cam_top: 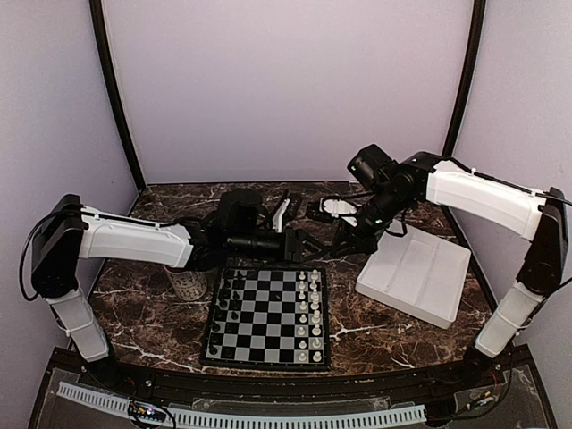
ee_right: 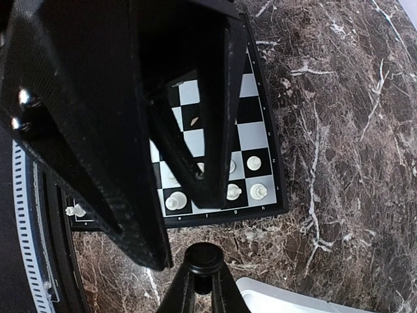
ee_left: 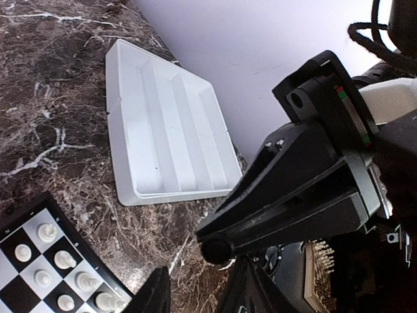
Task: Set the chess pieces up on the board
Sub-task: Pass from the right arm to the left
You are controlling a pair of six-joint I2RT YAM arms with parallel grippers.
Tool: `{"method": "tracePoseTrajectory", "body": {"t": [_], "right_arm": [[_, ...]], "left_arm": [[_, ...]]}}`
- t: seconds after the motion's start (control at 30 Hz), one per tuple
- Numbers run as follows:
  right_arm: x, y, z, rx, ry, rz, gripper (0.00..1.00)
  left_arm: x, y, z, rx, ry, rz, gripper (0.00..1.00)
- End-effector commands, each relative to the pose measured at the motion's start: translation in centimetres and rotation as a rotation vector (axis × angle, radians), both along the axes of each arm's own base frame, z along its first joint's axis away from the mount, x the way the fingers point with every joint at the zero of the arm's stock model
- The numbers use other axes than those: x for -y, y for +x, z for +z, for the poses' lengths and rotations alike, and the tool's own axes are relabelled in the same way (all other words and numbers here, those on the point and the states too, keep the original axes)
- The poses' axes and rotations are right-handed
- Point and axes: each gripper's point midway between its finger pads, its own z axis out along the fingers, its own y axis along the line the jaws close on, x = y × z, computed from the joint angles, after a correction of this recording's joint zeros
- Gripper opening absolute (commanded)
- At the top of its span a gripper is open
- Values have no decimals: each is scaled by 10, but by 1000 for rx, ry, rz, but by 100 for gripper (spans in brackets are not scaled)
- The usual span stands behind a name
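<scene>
The board point(cam_top: 268, 350) lies at the front centre, with black chess pieces point(cam_top: 228, 308) along its left side and white ones point(cam_top: 309, 313) along its right. My right gripper point(ee_right: 207, 272) is shut on a black chess piece point(ee_right: 207, 255) and holds it above the marble just beyond the board's far edge point(ee_right: 260, 208). My left gripper point(ee_left: 203, 293) is open, and its fingers point(ee_left: 156, 293) stand either side of that piece point(ee_left: 218, 250) without touching it. In the top view the two grippers, left point(cam_top: 302, 243) and right point(cam_top: 334, 245), meet tip to tip.
A white rectangular tray point(cam_top: 416, 273) with ridged compartments lies on the table to the right of the board and also shows in the left wrist view point(ee_left: 163, 124). A mug point(cam_top: 188, 282) stands left of the board under my left arm. Dark marble table all round.
</scene>
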Motion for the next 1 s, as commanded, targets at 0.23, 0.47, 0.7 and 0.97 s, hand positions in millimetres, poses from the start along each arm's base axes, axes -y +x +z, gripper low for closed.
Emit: {"method": "tracePoseTrajectory", "body": {"t": [0.23,0.47,0.7,0.97], "right_arm": [[-9,-3,9,39,4,26,9],[-10,-6,13,49,13,39,9],[-10,-8,10,50,12,41,9],[-6,-6,12,67,2,22,17]], "left_arm": [[16,-4,23,-37,-118,-87,34],[19,-1,21,-68,-149,-97,29],[23,-2,22,-74,-178,-125,17],[19,-1,22,-78,-198,-128,10]]}}
